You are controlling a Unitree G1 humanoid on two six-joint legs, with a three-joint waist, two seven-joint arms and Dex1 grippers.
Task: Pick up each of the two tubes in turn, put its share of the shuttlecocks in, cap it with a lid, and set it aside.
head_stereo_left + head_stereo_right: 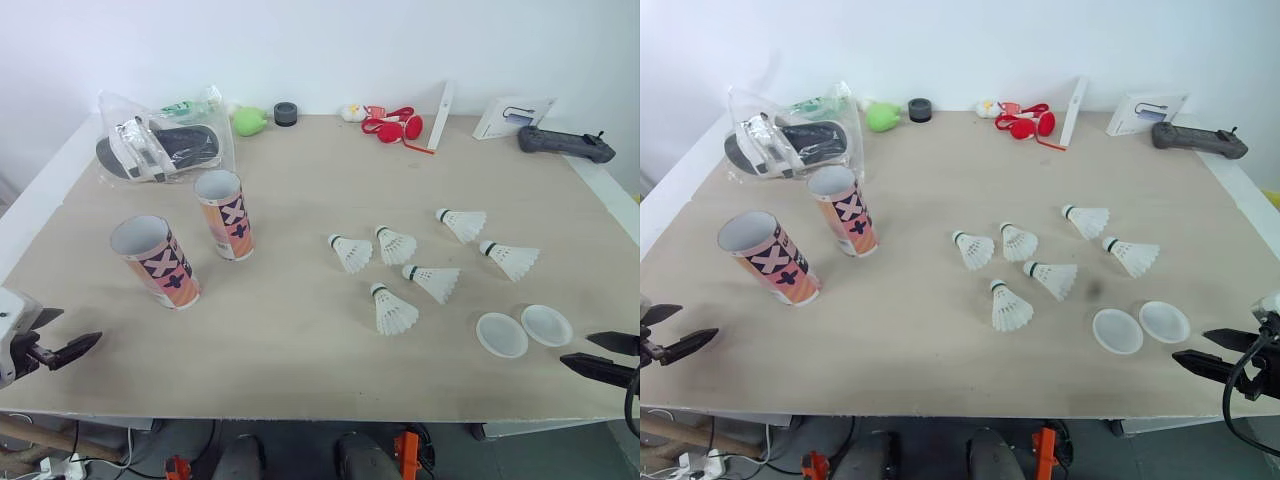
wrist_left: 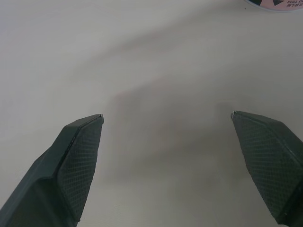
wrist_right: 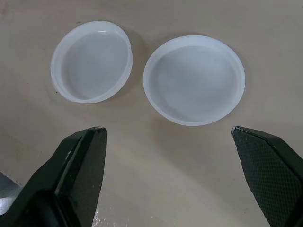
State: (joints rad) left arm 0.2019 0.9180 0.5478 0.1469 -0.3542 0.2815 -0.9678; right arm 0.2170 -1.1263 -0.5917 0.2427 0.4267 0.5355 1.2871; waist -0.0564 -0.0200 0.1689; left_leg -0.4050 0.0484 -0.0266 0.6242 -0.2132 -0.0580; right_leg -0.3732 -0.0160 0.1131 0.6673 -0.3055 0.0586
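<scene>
On the left of the table [image 1: 300,375], the near tube [image 1: 155,262] and far tube [image 1: 225,214] stand close, probably empty; the left gripper [image 1: 70,332], jaws apart like the right gripper [image 3: 168,127], could topple either.

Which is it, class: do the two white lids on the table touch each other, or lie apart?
Apart. The right wrist view shows a strip of bare table between one lid and the other lid.

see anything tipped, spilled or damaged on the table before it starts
Nothing stands out. The near tube and far tube stand upright and open, six shuttlecocks lie loose on the table, and both lids sit flat side by side.
</scene>
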